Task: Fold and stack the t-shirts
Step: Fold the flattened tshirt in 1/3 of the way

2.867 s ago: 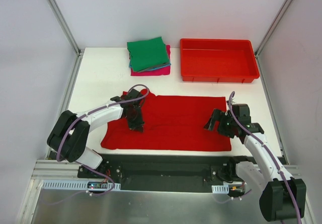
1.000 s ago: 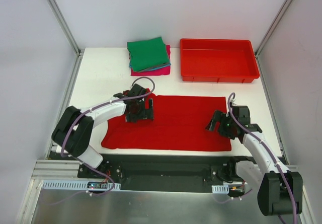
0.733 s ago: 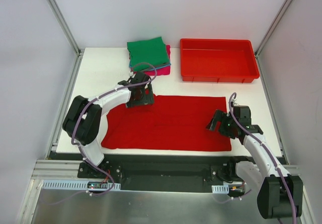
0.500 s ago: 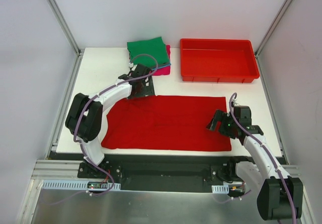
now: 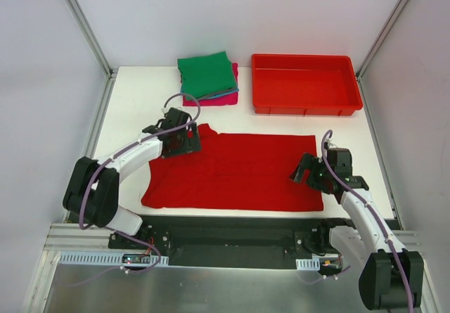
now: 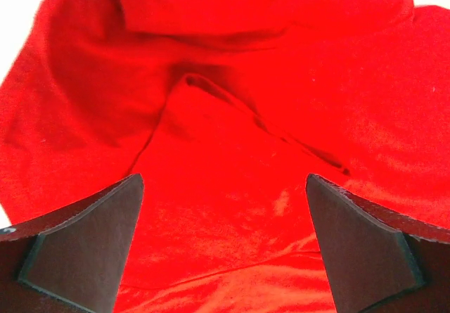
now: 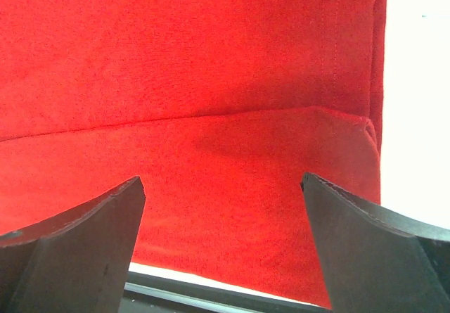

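On the white counter (image 5: 137, 105), the large bright red short-sleeved t-shirt (image 5: 239, 172) lies spread lengthwise just ahead of both arm bases. It sits well apart from the square stack at the far edge, where a folded green t-shirt (image 5: 206, 75) tops a teal-blue one and a magenta-pink one (image 5: 211, 100). The rigid red plastic rectangular bin (image 5: 306, 84) stands beside that stack.

The left fingers (image 6: 81, 246) are spread wide above rumpled cloth at the shirt's far-left corner and pinch nothing. The right fingers (image 7: 77, 243) are likewise spread, hovering over the near-right corner, where a doubled layer shows along the hem.

I judge the step in hand to be folding the red shirt, with stacking not yet begun. For the next move I must lower the left fingers alone onto the rumpled far-left corner, grip it and straighten it, keeping the right still, so the cloth does not skew.
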Tool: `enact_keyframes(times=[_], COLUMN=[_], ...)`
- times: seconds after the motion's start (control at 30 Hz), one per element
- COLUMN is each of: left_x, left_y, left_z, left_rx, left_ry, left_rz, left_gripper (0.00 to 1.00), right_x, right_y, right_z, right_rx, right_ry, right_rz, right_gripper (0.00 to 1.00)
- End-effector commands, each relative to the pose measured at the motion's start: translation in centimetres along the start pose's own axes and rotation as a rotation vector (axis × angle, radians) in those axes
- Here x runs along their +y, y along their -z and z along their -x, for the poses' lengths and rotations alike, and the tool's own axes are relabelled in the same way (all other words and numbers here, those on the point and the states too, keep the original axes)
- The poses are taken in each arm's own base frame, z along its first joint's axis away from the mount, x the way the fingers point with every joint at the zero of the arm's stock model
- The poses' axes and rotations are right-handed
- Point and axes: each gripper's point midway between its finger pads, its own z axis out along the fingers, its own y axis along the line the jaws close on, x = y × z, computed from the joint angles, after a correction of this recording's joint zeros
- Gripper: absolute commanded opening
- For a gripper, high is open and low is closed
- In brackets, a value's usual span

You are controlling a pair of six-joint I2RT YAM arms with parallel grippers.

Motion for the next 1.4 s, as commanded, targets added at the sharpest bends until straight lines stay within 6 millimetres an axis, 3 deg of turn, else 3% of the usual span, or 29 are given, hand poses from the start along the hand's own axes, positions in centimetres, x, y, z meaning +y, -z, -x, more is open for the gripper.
enact_keyframes(times=[0.0, 0.13, 0.33, 0.67, 0.87, 0.97, 1.1, 1.27, 1.37], left_x=[-3.8, -5.3, -3.9, -3.4, -3.8, -3.6, -5.1, -5.8, -5.5], left_y=[-0.7, -2.9, -5.9, -5.2, -5.9, -6.3, -7.3, -9.4, -10.2], left_z=[0.5, 1.7, 3.0, 7.1, 5.7, 6.3, 7.2, 9.8, 12.6], left_rx=[0.005, 0.047, 0.022, -0.094, -0.005, -0.020, -0.005, -0.036, -0.081], left_ry=[-0.024, -0.019, -0.008, -0.018, -0.011, -0.017, -0.025, -0.029, -0.029], left_rz=[-0.201, -0.220, -0.090, -0.012, -0.049, -0.027, -0.063, -0.043, 0.001], left_gripper=[0.99, 0.99, 0.99, 0.99, 0.99, 0.99, 0.99, 0.99, 0.99], right_x=[-0.4, -0.5, -1.0, -1.2, -1.3, -1.3, -1.2, -1.4, -1.5], right_y=[0.0, 0.1, 0.2, 0.1, 0.2, 0.3, 0.3, 0.4, 0.4], right_z=[0.1, -0.1, 0.1, 0.0, 0.1, 0.2, 0.3, 0.3, 0.4], right_rx=[-0.001, -0.004, -0.012, -0.008, -0.016, -0.021, -0.023, -0.024, -0.026], right_ry=[0.004, 0.004, -0.004, -0.006, -0.004, -0.002, -0.002, -0.001, 0.001], right_rz=[-0.015, -0.019, -0.048, -0.057, -0.063, -0.064, -0.063, -0.078, -0.084], right_gripper=[0.96, 0.96, 0.96, 0.96, 0.96, 0.96, 0.96, 0.96, 0.96])
